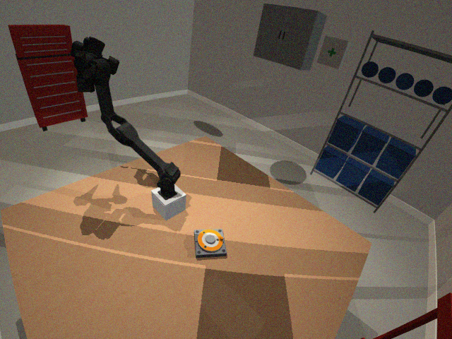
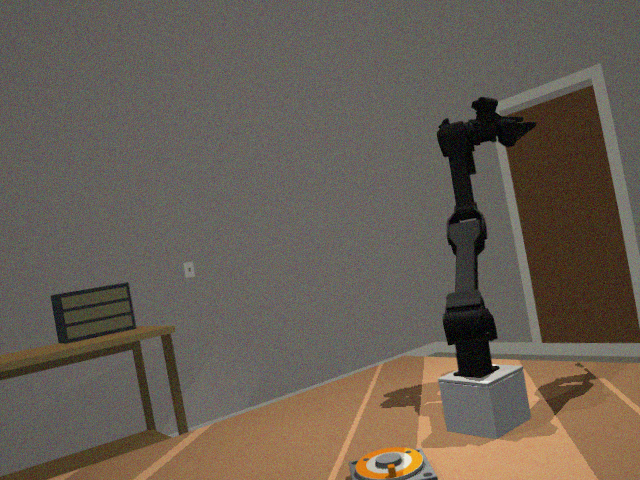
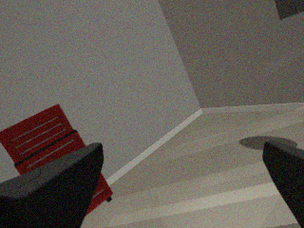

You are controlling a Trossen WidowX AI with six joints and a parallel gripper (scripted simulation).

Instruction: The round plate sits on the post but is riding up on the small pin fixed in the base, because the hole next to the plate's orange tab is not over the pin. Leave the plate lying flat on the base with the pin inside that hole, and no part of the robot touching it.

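- Plate [image 1: 210,239], round and orange-ringed, sits on a grey square base [image 1: 199,251] near the front middle of the wooden table [image 1: 109,277]; a pale grey post [image 1: 210,238] rises through its centre.
- Orange tab [image 1: 219,238] juts from the plate's rim on the side toward the right edge of the top view; in the exterior view the same tab [image 2: 391,470] points toward the camera. The pin and the hole beside the tab are too small to make out.
- Behind the base, well apart from it, a light grey pedestal [image 1: 168,205] carries the black arm [image 1: 142,149], which stands nearly upright and reaches high above the table.
- Gripper [image 2: 516,129] sits at the top of the arm, far above the plate and pointing roughly level, away from the work — its fingers stand wide apart with nothing between them, as the wrist view confirms, where one dark finger [image 3: 57,190] shows at the lower left and the other at the lower right with only room floor and wall in the gap.
- Beyond the table: a red tool chest [image 1: 49,73] against the far wall, a grey wall cabinet [image 1: 288,34], and a metal shelf rack [image 1: 383,120] stocked with blue bins at the right.
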